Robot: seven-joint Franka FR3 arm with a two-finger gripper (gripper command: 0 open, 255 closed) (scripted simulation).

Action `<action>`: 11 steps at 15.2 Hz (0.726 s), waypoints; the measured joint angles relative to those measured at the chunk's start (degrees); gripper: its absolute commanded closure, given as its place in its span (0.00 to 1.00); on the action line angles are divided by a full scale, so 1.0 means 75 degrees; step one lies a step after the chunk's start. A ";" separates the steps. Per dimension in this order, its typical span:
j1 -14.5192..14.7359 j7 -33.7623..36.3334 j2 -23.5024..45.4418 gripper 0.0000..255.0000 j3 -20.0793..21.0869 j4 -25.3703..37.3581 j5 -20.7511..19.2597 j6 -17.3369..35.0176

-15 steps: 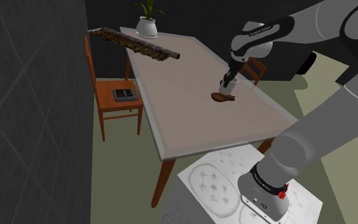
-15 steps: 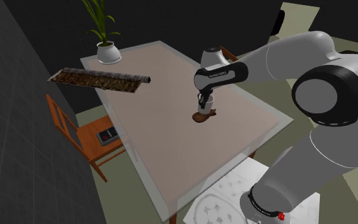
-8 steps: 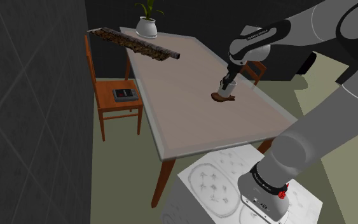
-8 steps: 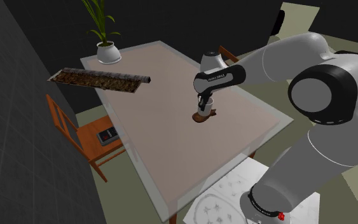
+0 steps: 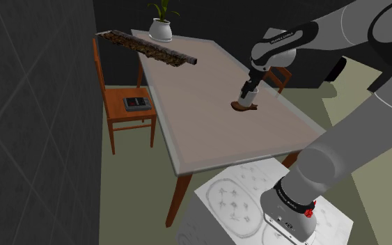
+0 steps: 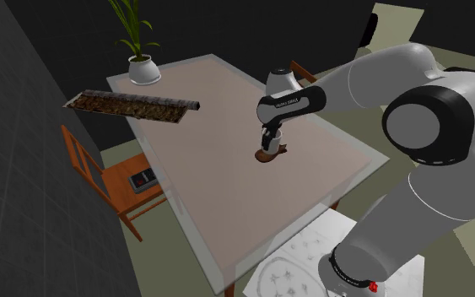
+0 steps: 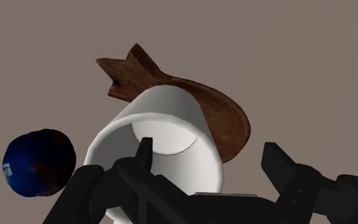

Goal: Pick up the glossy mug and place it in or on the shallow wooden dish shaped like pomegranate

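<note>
White mug on brown pomegranate-shaped dish, jaws spread.
One finger inside rim, other clear of wall; dish half hidden behind mug; dark blue blob alongside, unidentifiable.

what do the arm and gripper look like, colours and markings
The arm is white, built of thick rounded segments with dark joints. A dark band near the wrist carries small white lettering, too small to read. A small red detail sits on the dark ring near the base. The gripper is all black, with two angular fingers.
</note>
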 measured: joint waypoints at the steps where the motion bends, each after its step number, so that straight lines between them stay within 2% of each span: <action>1: 0.0000 0.0000 0.0000 0.00 0.0000 0.0000 0.0000 0.0000; 6: 0.0009 0.0078 -0.0457 0.00 0.0047 0.0401 -0.0099 -0.0841; 11: 0.0012 0.0095 -0.0533 0.00 0.0059 0.0462 -0.0115 -0.0984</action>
